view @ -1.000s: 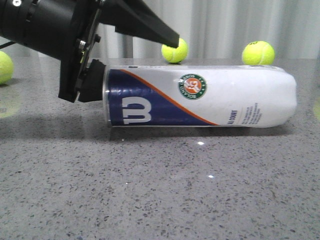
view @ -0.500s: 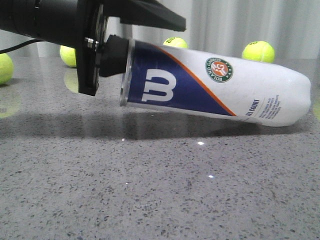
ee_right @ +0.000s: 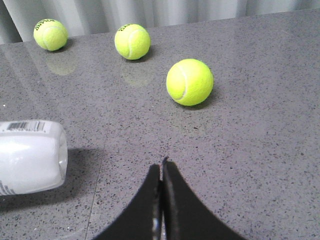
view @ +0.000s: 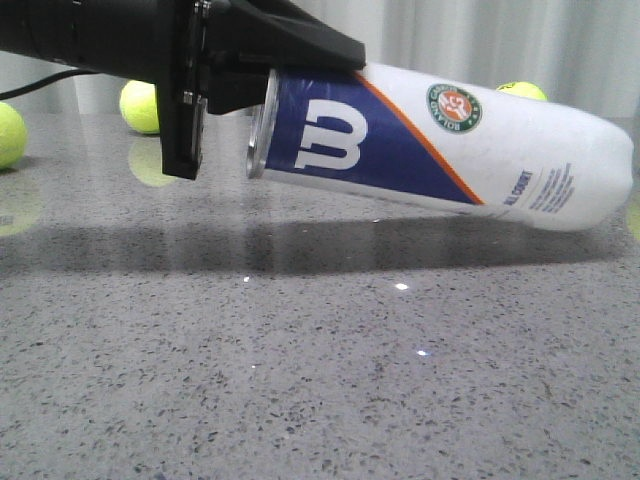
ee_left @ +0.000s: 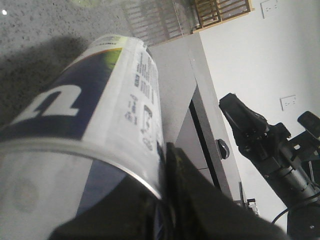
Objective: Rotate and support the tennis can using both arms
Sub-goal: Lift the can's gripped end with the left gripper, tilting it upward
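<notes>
While the speckled grey stone table lies bare in the foreground of the front view, the tall translucent white plastic tennis can with its navy panel, white "W" logo and orange stripe stretches across the middle, tilted so that its metal-rimmed end is raised off the surface on the left and its rounded white end sits low at the right, at or just above the table; contact there cannot be made out. At that raised rim the matte black blocky left gripper grips the can, one finger lying along the outside of the tube's top and a dark block set against the mouth; the left wrist view shows a black finger pressed against the rim's edge. From the right wrist view, the right gripper has its two black fingers pressed together with nothing between them, hovering over the table near the can's white closed end but not touching it. Farther back, several yellow-green tennis balls rest on the table before a pale pleated curtain.
</notes>
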Controlling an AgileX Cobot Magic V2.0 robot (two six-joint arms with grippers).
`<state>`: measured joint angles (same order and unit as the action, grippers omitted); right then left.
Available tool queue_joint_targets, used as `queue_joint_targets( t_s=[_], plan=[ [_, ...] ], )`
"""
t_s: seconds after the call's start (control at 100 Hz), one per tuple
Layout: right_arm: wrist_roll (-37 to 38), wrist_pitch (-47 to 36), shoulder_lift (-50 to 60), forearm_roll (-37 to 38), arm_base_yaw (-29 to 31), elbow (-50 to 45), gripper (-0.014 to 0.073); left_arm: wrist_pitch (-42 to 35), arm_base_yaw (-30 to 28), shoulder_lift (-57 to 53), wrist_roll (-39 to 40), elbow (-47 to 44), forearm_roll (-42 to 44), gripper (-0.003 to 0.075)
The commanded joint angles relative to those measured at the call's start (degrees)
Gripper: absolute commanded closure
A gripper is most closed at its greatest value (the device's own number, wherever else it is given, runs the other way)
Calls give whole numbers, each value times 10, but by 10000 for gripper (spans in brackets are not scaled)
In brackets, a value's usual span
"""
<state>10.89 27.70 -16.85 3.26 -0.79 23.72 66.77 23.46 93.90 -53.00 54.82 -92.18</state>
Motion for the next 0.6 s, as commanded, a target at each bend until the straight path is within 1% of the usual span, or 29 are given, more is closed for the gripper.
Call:
queue_joint_targets(
  t_s=[0.0, 0.09, 0.26, 0.41, 0.59],
  plan=[
    [0, -45, -4, 1, 3, 16, 659, 58, 5, -41, -7, 23, -43, 741],
    [0, -45, -4, 1, 3, 16, 659, 39, 5, -58, -7, 35, -26, 741],
    [0, -45, -4, 1, 3, 16, 659, 3, 4, -101, 5, 73, 38, 741],
    [0, -45, -4, 1, 3, 16, 659, -5, 4, -126, 78, 127, 153, 741],
    [0, -45, -4, 1, 3, 16, 659, 17, 4, -145, 159, 209, 281, 741]
  ],
)
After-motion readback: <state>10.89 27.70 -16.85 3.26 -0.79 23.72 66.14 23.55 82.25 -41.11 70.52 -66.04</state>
